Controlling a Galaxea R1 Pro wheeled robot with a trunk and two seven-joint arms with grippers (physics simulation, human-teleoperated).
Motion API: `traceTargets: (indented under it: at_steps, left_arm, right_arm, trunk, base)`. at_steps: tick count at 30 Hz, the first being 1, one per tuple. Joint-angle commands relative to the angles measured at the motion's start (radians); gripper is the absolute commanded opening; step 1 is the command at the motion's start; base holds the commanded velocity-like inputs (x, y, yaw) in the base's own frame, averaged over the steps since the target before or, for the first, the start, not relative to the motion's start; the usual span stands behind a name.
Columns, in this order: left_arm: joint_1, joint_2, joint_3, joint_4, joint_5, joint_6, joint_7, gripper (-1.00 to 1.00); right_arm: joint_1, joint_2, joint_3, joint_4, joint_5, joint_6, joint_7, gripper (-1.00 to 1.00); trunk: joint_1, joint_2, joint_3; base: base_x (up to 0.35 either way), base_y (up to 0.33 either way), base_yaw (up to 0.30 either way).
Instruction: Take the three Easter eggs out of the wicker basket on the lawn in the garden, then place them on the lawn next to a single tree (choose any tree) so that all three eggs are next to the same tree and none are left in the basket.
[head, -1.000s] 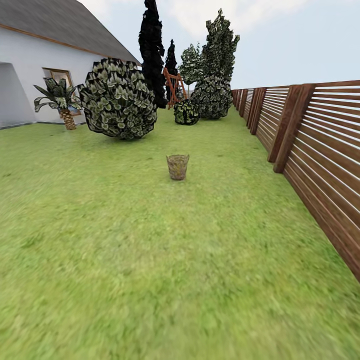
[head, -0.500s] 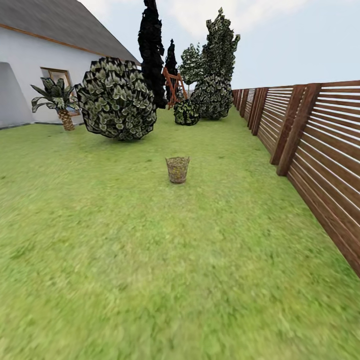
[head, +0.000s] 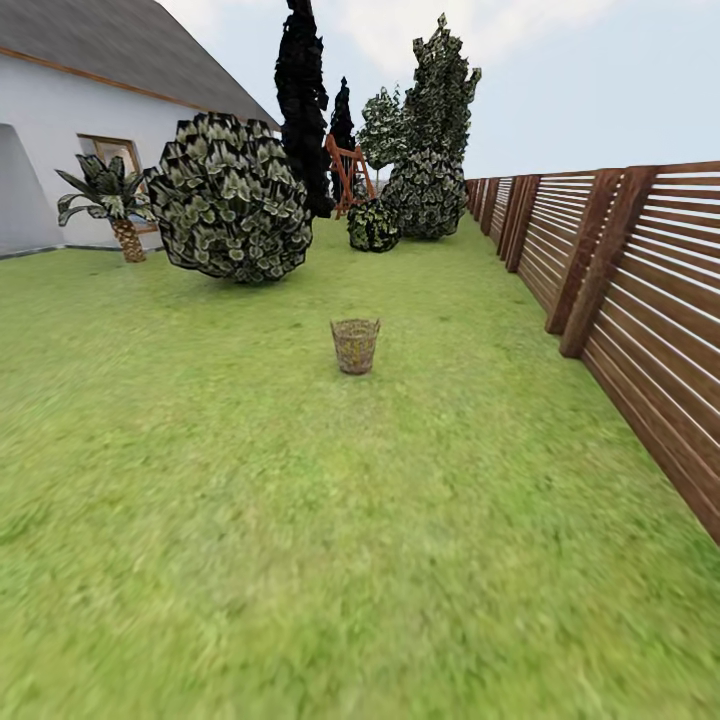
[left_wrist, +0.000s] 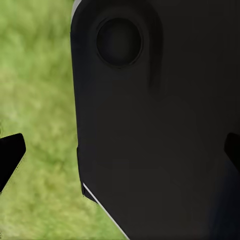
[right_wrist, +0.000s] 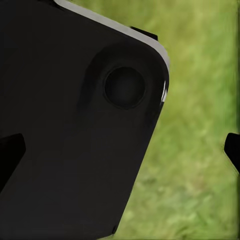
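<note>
wicker basket (head: 355, 345) upright on lawn (head: 300, 520), fence (head: 640, 300) at right, both tools spread (tips far apart)

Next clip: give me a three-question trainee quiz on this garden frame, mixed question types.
1. True or false: the wicker basket stands upright on the lawn.
2. The slatted wooden fence runs along which side of the head view? A) left B) right C) both
3. Fill in: the small palm stands in front of the white ____.

Key: 1 true; 2 B; 3 house.
</note>
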Motion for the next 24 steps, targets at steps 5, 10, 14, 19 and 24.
traceTargets:
  at_steps: [5,10,14,19,24]
  left_arm:
    - [0.000,0.000,0.000,0.000,0.001,-0.001,0.001,1.00]
    - [0.000,0.000,0.000,-0.001,0.001,-0.001,0.001,1.00]
    - [0.000,0.000,0.000,0.000,0.001,-0.001,0.001,1.00]
    - [0.000,0.000,0.000,-0.001,0.001,-0.001,0.001,1.00]
    - [0.000,0.000,0.000,0.000,0.001,-0.001,0.001,1.00]
  right_arm:
    - [-0.001,0.000,0.004,0.001,0.001,-0.003,0.000,1.00]
    - [0.000,0.000,0.005,0.001,0.001,-0.003,-0.001,1.00]
    - [0.000,0.000,0.005,0.001,0.000,-0.003,-0.001,1.00]
    - [0.000,0.001,0.005,0.001,0.000,-0.003,-0.001,1.00]
    - [0.000,0.001,0.005,0.001,0.000,-0.003,-0.001,1.00]
  trunk:
    - [0.001,0.000,-0.001]
    - [0.001,0.000,-0.001]
    - [0.001,0.000,-0.001]
    - [0.001,0.000,-0.001]
    - [0.001,0.000,-0.001]
  base:
    - [0.315,0.000,0.000]
    - [0.315,0.000,0.000]
    - [0.315,0.000,0.000]
    - [0.315,0.000,0.000]
    - [0.315,0.000,0.000]
